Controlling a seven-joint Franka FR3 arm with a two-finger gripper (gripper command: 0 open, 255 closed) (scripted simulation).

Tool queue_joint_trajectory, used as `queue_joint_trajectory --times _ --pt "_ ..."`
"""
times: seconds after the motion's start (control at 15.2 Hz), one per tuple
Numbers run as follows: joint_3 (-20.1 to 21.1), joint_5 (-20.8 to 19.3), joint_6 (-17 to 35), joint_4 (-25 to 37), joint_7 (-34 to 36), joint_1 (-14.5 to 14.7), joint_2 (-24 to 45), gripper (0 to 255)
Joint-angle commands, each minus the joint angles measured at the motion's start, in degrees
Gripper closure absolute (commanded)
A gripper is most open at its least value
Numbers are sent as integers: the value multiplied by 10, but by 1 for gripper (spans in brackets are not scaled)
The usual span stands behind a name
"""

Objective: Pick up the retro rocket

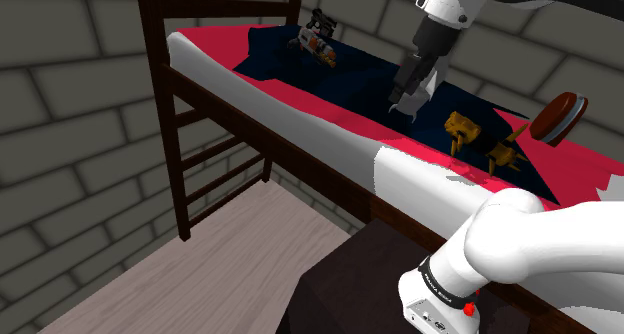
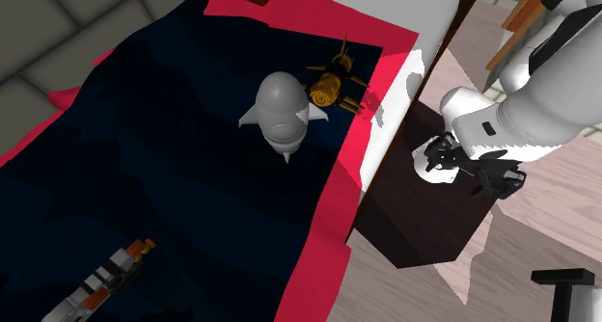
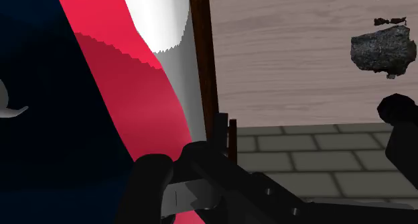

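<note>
Approach step. Rocket (image 2: 283, 113) lies on bed (image 2: 145, 147), yellow toy (image 2: 333, 84) just beside it at 2 o'clock in second exterior view. Tool (image 1: 407, 87) hovers beside bed; open or closed, cannot tell. Next, likely: centre over rocket, descend.

Plain grey rocket on the bed's dark blue cover

So the rocket (image 2: 280, 113) is drawn flat grey with no markings at all: a chubby rounded body with short pointed fins. In the second exterior view one fin sticks out to each side and a third points toward that view's bottom edge. It's on the dark blue cover (image 2: 145, 147), just beside a yellow-orange toy (image 2: 333, 84), not far from the red strip along the bed's edge. Honestly can't tell if it's standing up or lying down. The wrist view catches one curved grey fin tip (image 3: 10, 110) against the blue.
</note>
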State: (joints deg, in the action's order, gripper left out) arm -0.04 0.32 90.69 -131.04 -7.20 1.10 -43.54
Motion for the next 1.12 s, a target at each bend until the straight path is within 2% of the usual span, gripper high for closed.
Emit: queue_joint_trajectory --times 0.0,1.06 --pt "0 0 0 0 0 0 0 0" --pt "-88 -91 209 14 88 -139 66 0"
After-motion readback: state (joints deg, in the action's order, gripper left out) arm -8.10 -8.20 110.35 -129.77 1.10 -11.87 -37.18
